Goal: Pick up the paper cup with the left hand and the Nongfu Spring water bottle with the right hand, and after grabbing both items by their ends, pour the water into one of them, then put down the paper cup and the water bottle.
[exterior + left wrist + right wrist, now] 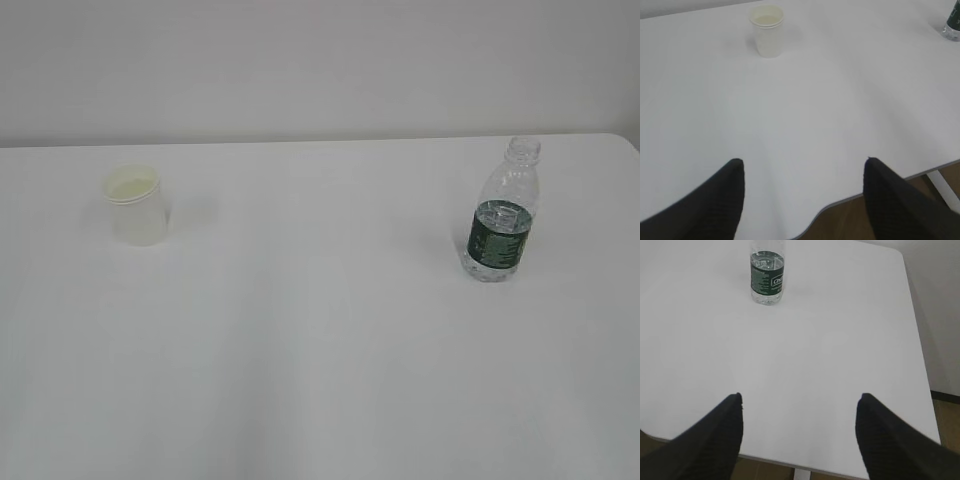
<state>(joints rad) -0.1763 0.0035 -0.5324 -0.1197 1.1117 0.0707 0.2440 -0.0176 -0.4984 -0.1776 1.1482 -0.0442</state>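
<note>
Standing apart on the worktop (320, 380): paper cup (134, 205), Nongfu Spring water bottle (503, 212).
Both pairs of fingers (715, 200) (885, 440) are seen spread, empty, each item well ahead of them.

Small white paper cup (134, 205) matt; clear ribbed plastic bottle (502, 215) glossy, dark green label; smooth matt white worktop (320, 350); black tool fingers (715, 200) finely textured.

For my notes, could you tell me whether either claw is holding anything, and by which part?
Nothing is held: both claws are open and empty, far from the cup and bottle.
</note>
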